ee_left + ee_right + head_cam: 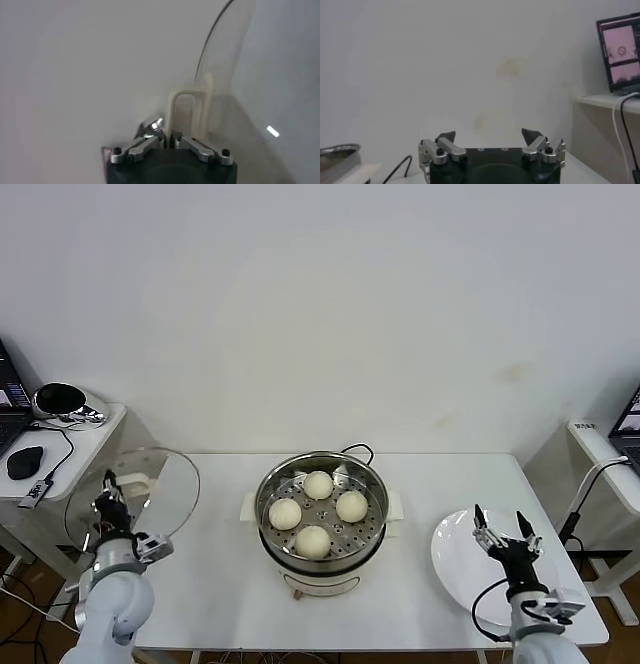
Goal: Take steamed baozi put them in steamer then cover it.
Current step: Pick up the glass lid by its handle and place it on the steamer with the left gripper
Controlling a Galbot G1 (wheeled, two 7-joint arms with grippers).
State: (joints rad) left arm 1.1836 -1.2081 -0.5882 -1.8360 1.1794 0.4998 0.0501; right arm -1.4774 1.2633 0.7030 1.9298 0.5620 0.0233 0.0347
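Several creamy-white baozi [318, 484] sit on the perforated tray of the steel steamer [372, 541] at the table's middle. My left gripper [108, 504] is shut on the cream handle [190, 112] of the clear glass cover [165, 484] and holds it upright, lifted above the table's left end, apart from the steamer. In the left wrist view the cover's rim [212, 32] arcs above the handle. My right gripper [499, 527] is open and empty, raised over the white plate [455, 569] at the right; the right wrist view shows its gripper [490, 136] spread wide.
A side table [85, 439] at the left holds a mouse, cables and a shiny device with a black oval front. Another table edge with a laptop [628, 424] stands at the right. The steamer's black cord [358, 450] runs behind the pot. The steamer's rim [337, 150] shows in the right wrist view.
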